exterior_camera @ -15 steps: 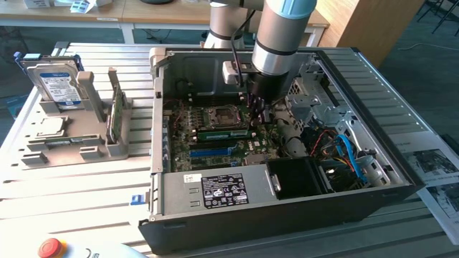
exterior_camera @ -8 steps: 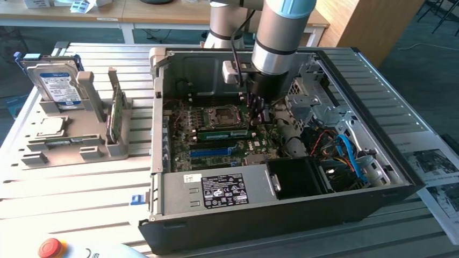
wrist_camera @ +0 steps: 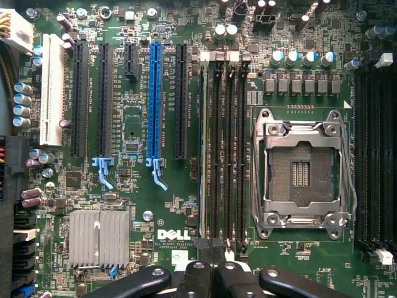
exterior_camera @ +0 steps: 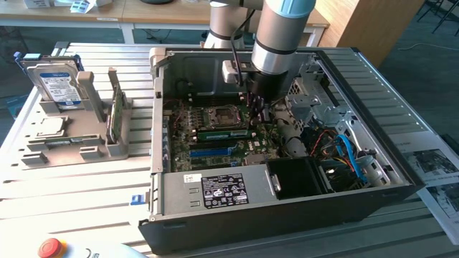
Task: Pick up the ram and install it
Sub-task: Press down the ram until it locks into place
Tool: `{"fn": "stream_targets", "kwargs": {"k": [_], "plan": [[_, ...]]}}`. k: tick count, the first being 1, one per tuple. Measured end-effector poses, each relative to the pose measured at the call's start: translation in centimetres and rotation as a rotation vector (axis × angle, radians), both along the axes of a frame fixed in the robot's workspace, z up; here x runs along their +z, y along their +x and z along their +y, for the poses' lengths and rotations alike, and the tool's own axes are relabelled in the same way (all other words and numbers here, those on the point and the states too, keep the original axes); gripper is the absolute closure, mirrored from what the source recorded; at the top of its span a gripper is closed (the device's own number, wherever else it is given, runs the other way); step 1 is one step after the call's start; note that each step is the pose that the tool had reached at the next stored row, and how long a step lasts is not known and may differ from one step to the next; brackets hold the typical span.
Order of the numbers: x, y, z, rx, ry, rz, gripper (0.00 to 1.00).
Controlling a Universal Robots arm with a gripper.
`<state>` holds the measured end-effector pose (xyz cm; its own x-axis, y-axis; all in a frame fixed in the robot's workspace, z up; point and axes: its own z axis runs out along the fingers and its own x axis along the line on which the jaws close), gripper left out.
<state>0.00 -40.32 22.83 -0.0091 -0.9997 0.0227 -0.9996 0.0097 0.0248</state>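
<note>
Green ram (wrist_camera: 201, 149) seemingly seated edge-on in a motherboard (wrist_camera: 136, 124) slot, gripper (wrist_camera: 209, 264) closed just above, gripping nothing evident; little left.

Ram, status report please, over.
Gripper shut, low inside the case. Ram on edge in a motherboard slot just under it; grip unclear. Nothing seen blocking.

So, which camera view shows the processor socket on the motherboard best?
The wrist view. It looks straight down on the processor socket, so its metal frame and the contact field inside are plain. The exterior view shows the same socket at a slant, deep inside the computer case.
</note>
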Motion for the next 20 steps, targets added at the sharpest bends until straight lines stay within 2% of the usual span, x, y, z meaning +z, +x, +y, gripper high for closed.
{"fn": "stream_targets", "kwargs": {"k": [20], "plan": [[-0.43, 0.00, 0.00, 0.000, -0.0001, 0.0000, 0.90]]}}
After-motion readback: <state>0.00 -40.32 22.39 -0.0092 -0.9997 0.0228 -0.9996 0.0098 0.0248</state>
